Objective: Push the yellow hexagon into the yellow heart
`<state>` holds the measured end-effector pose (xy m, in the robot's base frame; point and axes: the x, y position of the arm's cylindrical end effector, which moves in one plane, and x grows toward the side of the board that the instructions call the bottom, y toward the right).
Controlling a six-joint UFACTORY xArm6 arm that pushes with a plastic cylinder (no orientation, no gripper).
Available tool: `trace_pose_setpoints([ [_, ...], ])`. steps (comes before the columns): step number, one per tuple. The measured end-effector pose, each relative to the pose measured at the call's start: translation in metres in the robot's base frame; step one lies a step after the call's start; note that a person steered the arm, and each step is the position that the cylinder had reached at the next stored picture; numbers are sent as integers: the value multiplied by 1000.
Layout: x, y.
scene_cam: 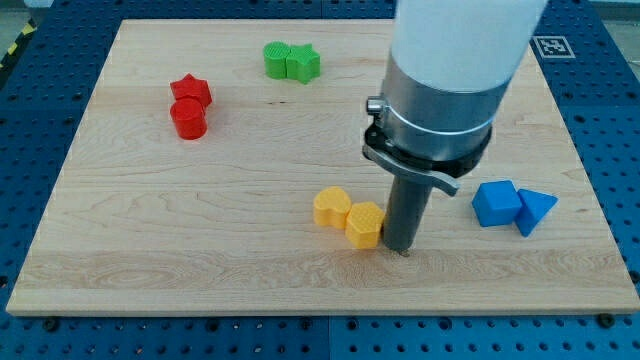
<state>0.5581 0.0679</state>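
Observation:
The yellow hexagon [365, 224] lies below the board's middle, touching the yellow heart [331, 208] at its upper left. My tip [402, 249] rests on the board right against the hexagon's right side. The rod rises from the tip to the arm's large white and grey body, which hides part of the board's upper right.
A red star [191, 90] and a red cylinder [188, 119] sit together at the upper left. Two green blocks [291, 62] touch near the view's top. A blue cube [497, 204] and a blue triangle [535, 211] sit at the right. The wooden board [120, 250] ends near every side of the view.

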Motion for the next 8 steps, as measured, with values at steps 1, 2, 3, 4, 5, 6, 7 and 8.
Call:
trace_pose_setpoints([
  [1, 0, 0],
  [2, 2, -1],
  [3, 3, -5],
  [4, 16, -5],
  [5, 46, -5],
  [6, 38, -20],
  [7, 11, -42],
  [8, 4, -44],
])
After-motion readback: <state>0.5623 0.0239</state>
